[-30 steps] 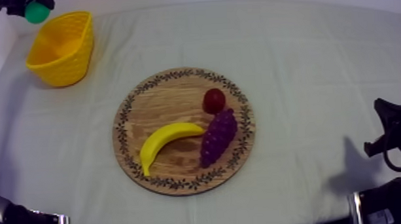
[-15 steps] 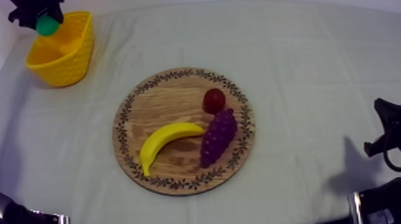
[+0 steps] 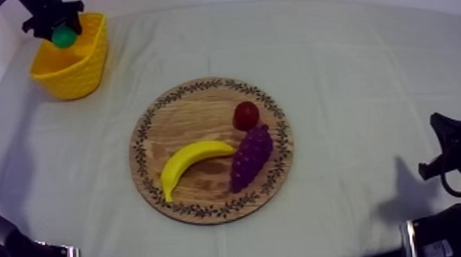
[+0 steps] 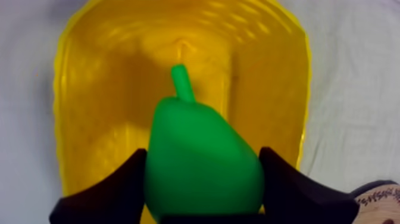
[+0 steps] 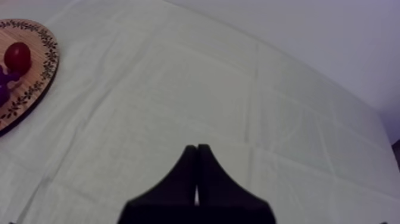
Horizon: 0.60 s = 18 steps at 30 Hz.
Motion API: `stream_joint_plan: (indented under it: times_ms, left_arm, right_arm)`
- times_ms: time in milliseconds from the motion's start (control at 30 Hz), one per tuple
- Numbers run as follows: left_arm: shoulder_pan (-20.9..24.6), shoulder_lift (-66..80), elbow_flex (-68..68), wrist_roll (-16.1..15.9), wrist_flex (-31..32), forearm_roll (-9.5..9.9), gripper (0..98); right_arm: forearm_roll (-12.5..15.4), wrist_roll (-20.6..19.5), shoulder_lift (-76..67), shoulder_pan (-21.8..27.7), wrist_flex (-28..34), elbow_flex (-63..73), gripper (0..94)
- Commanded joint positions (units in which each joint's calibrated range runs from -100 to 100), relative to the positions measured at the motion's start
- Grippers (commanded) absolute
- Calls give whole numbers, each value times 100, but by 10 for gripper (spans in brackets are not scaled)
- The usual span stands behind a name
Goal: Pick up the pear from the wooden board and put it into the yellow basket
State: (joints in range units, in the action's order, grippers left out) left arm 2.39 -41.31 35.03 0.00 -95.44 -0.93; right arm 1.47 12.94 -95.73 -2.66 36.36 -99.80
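Upper left of the top view: the left gripper is clamped round the pear, holding it over the basket. Banana, grapes and small red fruit lie on the board, mid-frame. The right gripper is closed on nothing, low over the bench at lower right.

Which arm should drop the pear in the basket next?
Left. Its left gripper is shut on the pear right over the yellow basket, while the right gripper sits shut on nothing, far across the table.
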Motion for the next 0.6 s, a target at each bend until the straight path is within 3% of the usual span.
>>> stream_joint_plan:
  times_ms: [0, 233, 567]
  left_arm:
    - [18, -170, 113, -18, -3, -53, 564]
    - [78, -617, 499, 16, -24, -177, 649]
    - [84, -877, 715, 88, -27, -155, 917]
  right_arm:
    - [2, -1, -3, -2, 2, 2, 4]
    - [2, 3, -3, -2, 2, 2, 4]
    - [2, 0, -3, -2, 2, 2, 4]
